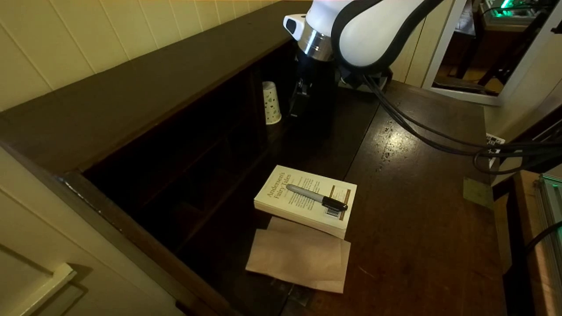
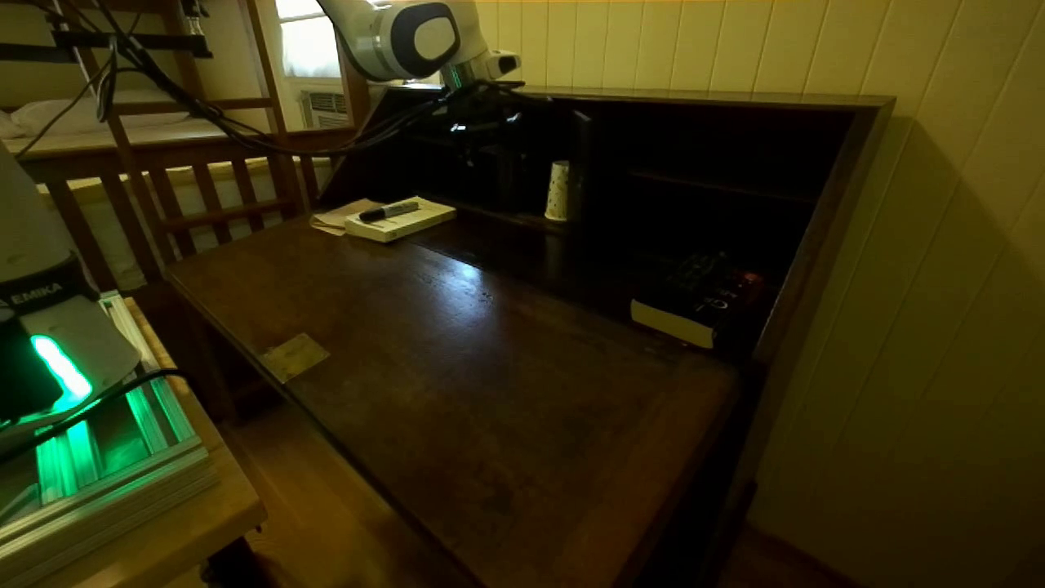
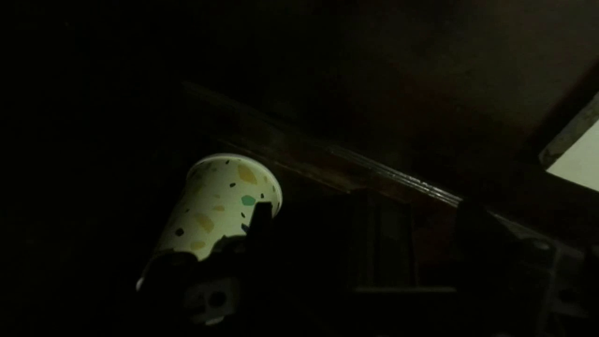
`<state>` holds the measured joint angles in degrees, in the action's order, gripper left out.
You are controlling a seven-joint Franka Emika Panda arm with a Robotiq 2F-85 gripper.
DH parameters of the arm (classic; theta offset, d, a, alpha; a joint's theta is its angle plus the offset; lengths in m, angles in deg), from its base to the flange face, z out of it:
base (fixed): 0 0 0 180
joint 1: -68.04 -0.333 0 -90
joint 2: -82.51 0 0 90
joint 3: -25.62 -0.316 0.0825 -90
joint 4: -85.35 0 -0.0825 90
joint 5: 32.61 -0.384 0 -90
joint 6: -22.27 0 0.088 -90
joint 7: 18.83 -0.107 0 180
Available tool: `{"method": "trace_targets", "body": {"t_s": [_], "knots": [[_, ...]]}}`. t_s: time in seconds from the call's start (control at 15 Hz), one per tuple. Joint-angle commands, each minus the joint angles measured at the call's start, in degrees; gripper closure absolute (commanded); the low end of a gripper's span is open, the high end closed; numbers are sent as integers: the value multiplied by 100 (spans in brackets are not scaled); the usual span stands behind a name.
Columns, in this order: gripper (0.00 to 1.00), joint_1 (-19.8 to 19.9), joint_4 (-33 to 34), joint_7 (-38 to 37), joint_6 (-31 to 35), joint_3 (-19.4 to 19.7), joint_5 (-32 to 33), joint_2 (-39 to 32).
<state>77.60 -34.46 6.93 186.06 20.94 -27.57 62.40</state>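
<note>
Hand (image 3: 367, 210): fingers spread wide, hanging close to the cubbyholes (image 1: 193, 180) at the back of the desk (image 1: 421, 210). Gap's super dark, but nothing looks clamped in it.
Cup (image 1: 271, 103): right beside the hand, just off the outside of one finger, so not between the two. Both exterior views show a bit of space separating them.
Cup feel: looks like paper with a spotty print, so I'd guess really light, thin-walled, kinda squishy. Probably not that slippery, but easy to dent or knock over.
Cup hold: I'd go for the sides around mid-height with a gentle squeeze. It tapers, so pinching near the narrow end might let it slip out.
Cup direction: upside down, narrow base up, wide rim down. Long axis is pretty much vertical; the wrist view shows it slanted, rim end out toward the fingertips.
Book (image 1: 303, 207): lying flat, well apart from the hand, with a marker (image 1: 316, 197) resting on top.
Brown paper (image 1: 298, 259): even farther from the hand, just past the book.
Dark book (image 2: 694, 302): beyond the cup from the hand, in an exterior view.
</note>
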Motion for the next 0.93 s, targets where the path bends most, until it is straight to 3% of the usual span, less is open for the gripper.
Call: {"method": "trace_targets", "body": {"t_s": [0.0,0.4,0.87], "knots": [[0,163,-175,360,547,-201,-94,32],[0,793,-257,735,1659,-764,-282,-414],[0,1761,-172,603,3044,-1651,29,-1044]]}}
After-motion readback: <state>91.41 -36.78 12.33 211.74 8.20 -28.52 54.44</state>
